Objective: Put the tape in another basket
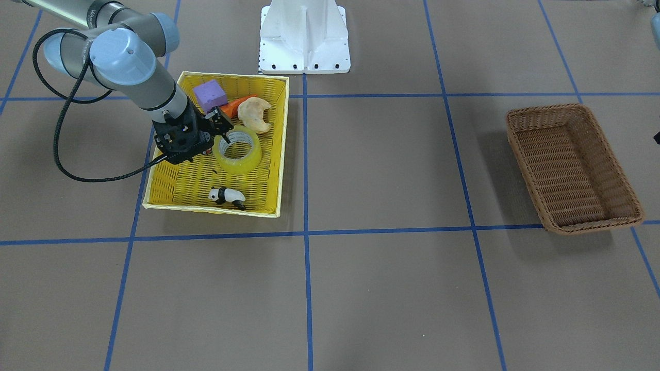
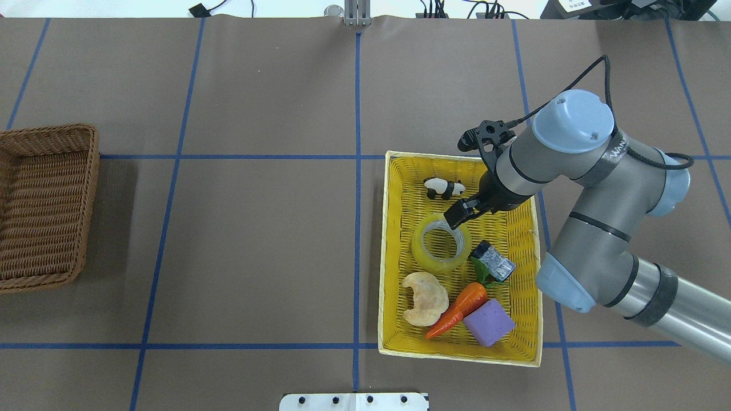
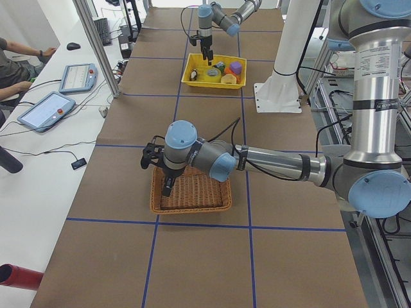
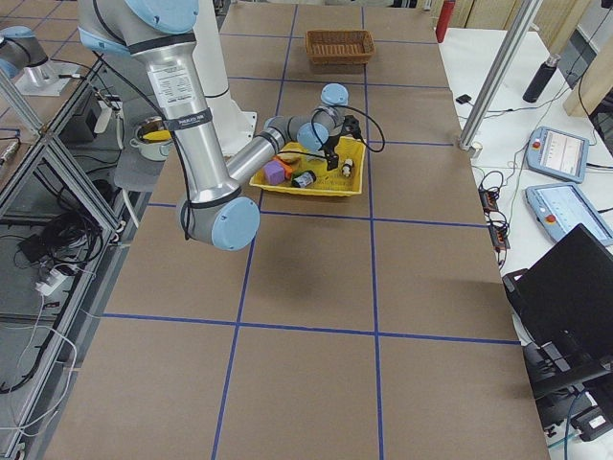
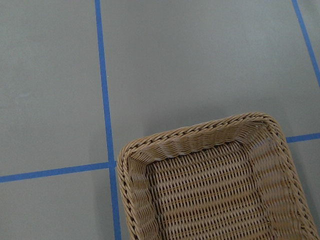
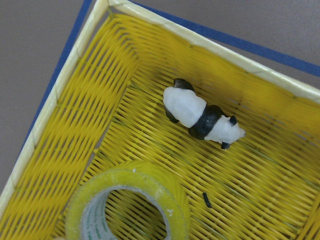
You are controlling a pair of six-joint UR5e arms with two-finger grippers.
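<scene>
While flat in yellow basket [image 2: 393,258], tape [image 2: 418,249] beneath right gripper [image 2: 458,217].

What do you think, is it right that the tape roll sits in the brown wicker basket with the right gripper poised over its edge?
Not quite. The tape sits in the yellow basket, not the brown basket, which stands apart at the other side of the table. The overhead exterior view shows this. The right gripper is poised over its edge, as you said.
</scene>
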